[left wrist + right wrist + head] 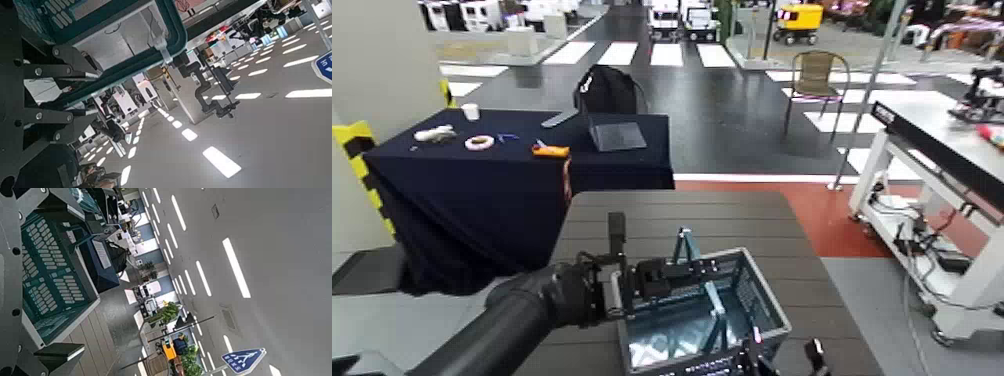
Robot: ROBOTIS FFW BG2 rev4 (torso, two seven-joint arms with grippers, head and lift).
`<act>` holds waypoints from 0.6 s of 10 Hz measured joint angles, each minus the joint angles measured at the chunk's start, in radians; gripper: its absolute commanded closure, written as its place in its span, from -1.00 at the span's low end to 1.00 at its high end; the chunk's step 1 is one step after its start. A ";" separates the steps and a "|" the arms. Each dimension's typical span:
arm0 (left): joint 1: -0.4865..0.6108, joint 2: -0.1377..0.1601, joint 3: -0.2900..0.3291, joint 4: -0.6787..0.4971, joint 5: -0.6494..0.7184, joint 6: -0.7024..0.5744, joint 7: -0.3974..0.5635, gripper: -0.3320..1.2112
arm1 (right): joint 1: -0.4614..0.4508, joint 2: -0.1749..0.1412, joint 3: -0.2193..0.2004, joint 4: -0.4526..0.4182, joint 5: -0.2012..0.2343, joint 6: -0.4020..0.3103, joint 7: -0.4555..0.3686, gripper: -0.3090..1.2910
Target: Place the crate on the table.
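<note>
The blue-grey crate [704,315] with its teal swing handle [714,300] is over the near part of the dark brown slatted table [672,215]; I cannot tell whether its base touches. My left gripper [620,290] comes in from the lower left and is opening at the crate's left wall. My right gripper [787,358] shows only at the bottom edge, open at the crate's near right wall. The left wrist view shows the crate's rim and handle [174,35] close up. The right wrist view shows its lattice wall [47,274] beside a black finger [66,355].
A navy-cloth-draped table [482,200] with small items stands beyond on the left. A white-framed workbench [932,130] stands at the right. A chair [817,75] and a black bag [607,90] are farther back. The far half of the slatted table is bare.
</note>
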 measured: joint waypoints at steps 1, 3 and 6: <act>0.001 0.002 0.007 0.001 0.000 -0.008 -0.002 -0.08 | 0.000 -0.001 0.000 0.000 -0.001 -0.001 0.000 -0.44; 0.002 0.006 0.027 -0.011 -0.008 -0.028 0.001 -0.50 | 0.001 -0.001 0.000 0.001 -0.005 -0.001 0.000 -0.44; 0.021 0.016 0.081 -0.068 -0.064 -0.036 0.009 -0.49 | 0.003 -0.001 0.001 0.001 -0.012 0.002 0.002 -0.44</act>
